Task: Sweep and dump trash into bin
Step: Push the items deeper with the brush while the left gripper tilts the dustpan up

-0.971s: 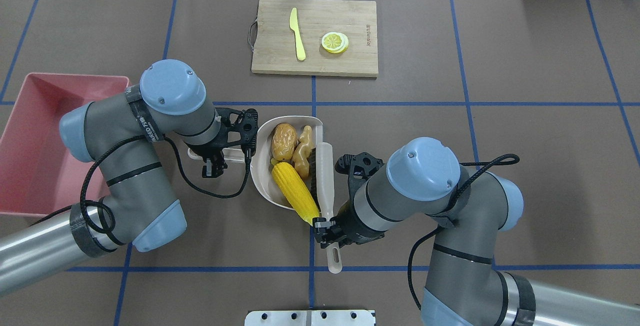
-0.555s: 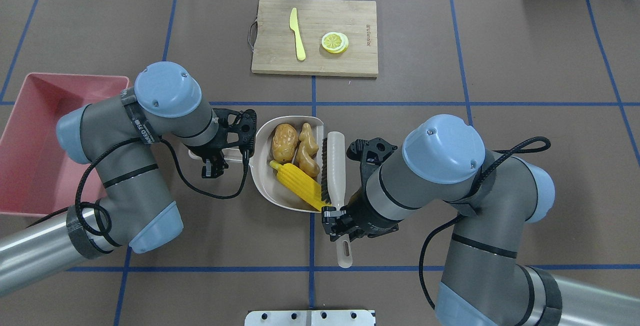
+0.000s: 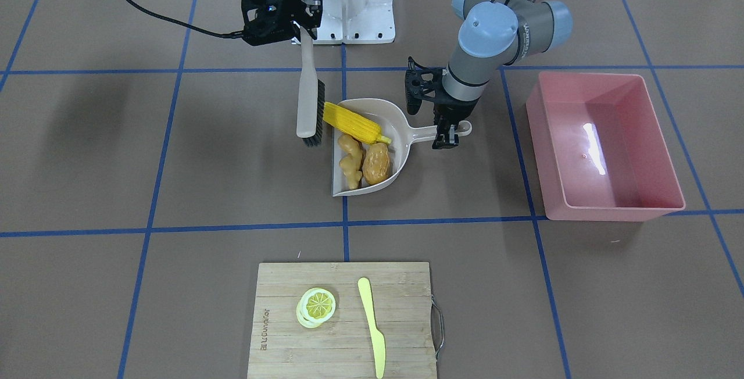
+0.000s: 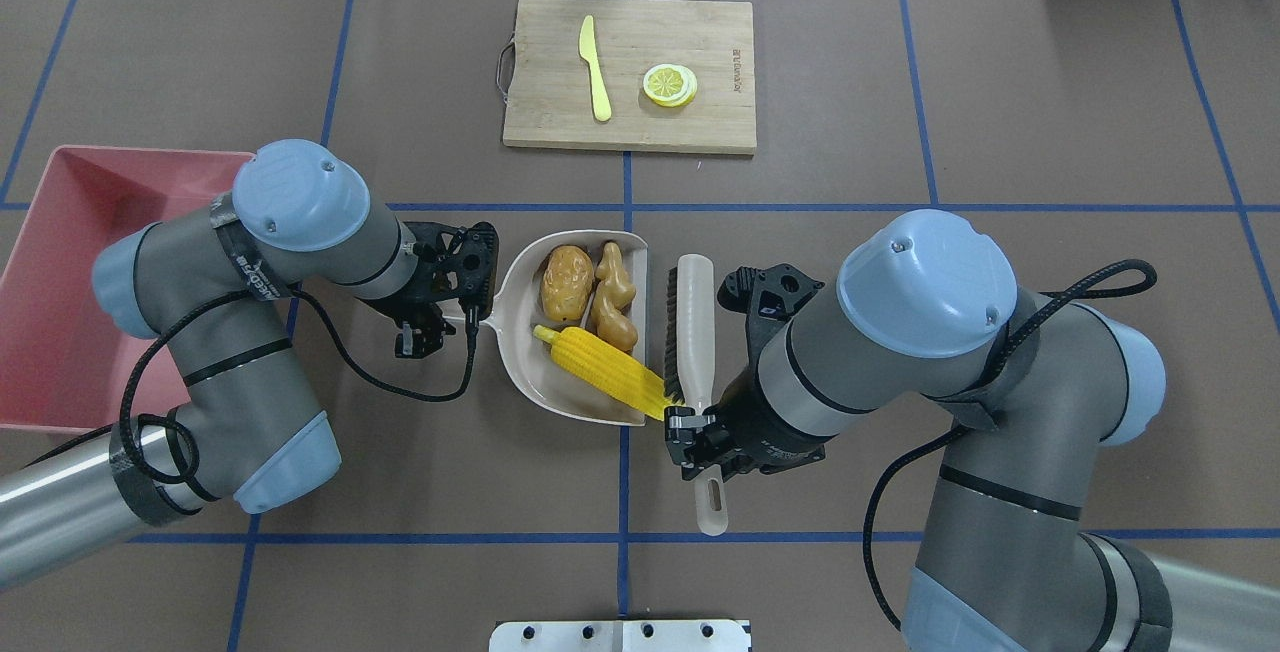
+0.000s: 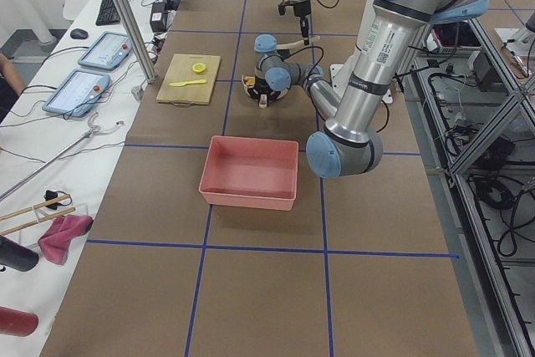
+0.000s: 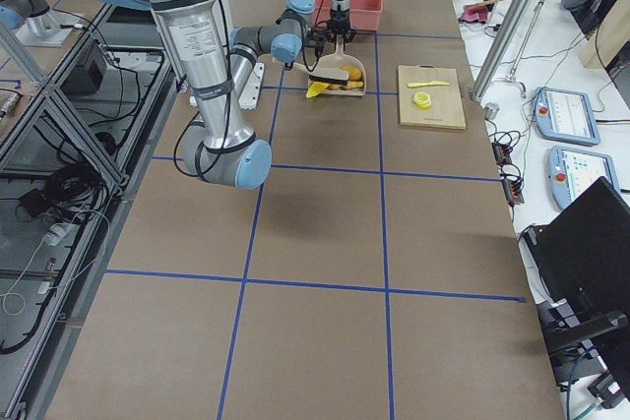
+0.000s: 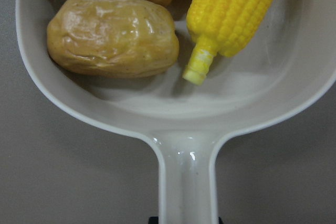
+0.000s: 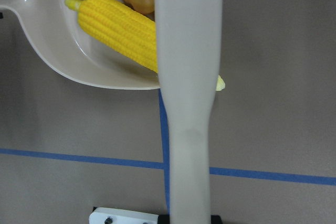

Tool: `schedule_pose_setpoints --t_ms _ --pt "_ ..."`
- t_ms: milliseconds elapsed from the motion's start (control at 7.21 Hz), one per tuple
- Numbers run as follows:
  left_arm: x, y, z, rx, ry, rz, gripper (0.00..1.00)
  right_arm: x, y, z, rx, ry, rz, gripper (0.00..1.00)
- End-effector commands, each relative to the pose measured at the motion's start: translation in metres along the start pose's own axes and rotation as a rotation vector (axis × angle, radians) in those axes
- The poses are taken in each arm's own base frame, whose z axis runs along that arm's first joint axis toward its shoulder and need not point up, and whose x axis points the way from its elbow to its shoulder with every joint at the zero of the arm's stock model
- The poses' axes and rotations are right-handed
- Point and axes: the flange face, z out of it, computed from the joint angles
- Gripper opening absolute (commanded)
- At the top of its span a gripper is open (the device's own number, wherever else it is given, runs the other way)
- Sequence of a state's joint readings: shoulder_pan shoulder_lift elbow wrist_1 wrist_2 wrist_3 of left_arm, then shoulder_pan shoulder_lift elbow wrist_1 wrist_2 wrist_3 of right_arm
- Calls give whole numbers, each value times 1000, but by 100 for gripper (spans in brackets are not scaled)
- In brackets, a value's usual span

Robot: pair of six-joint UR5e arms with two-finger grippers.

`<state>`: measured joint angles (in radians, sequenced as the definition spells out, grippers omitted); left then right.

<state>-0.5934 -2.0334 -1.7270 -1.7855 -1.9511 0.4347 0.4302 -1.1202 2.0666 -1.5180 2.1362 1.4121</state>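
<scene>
Three toy foods lay in the beige dustpan point(image 4: 525, 317) at the middle of the table: the brown potato point(image 4: 566, 282) and the tan ginger root point(image 4: 612, 300) side by side deep in the pan, and the yellow corn cob point(image 4: 600, 370) slanted across its open mouth, its tip poking just past the lip. My left gripper point(image 3: 444, 135) was clamped on the dustpan's handle. My right gripper point(image 4: 700, 437) was closed around the handle of the brush point(image 4: 693, 332), whose bristles were raised above the corn's tip. The pink bin point(image 4: 40, 332) stood well apart on my left. I judged the sweep nearly finished. To finish it well I wanted one short push of the bristles toward the pan's handle to seat the corn fully inside. The brush would then wait at the mouth as a gate while the left arm tipped the pan back, mouth upward, before lifting toward the bin, since the round corn could roll out.
</scene>
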Motion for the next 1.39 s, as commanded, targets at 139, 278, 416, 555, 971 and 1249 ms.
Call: schedule_pose_setpoints --t_ms 139,278,416,555,971,1249 --pt "4 5 -3 96 -43 -22 0 34 15 25 -50 66 77 0" --pt "5 0 -7 137 -51 -85 0 36 19 35 -68 82 96 0" --pt "6 -2 -8 162 -55 -113 0 41 21 36 -91 88 114 0" --pt "8 3 -8 175 -60 -109 0 42 24 37 -117 88 140 0" --pt "9 1 -12 199 -68 -100 0 47 19 47 -125 109 155 0" --pt "8 0 -15 226 -81 -90 0 45 15 60 -129 124 160 0"
